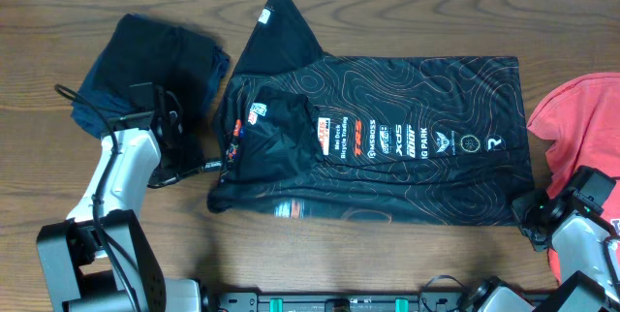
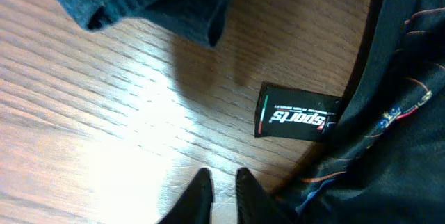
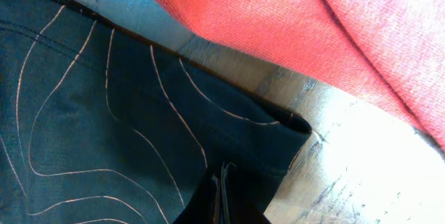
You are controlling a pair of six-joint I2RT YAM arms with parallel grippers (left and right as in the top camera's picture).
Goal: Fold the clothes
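Note:
The black jersey (image 1: 407,186) with thin orange contour lines lies flat mid-table, its left sleeve folded in beside the white logos. My left gripper (image 1: 215,165) sits at its left edge. In the left wrist view its jaws (image 2: 222,177) stand slightly apart over bare wood, holding nothing, beside the jersey (image 2: 396,113) and its black "sports" tag (image 2: 295,116). My right gripper (image 1: 531,217) is at the jersey's lower right corner. There it is shut (image 3: 222,172), tips on the hem of the jersey (image 3: 104,113), no cloth visibly pinched. The coral-red T-shirt (image 1: 581,118) lies at the right edge.
A folded dark blue garment (image 1: 160,55) lies at the back left, just above the left arm, and its edge (image 2: 160,1) shows in the left wrist view. The red T-shirt (image 3: 334,29) lies close beyond the jersey's corner. Brown wooden table (image 1: 387,264) all round.

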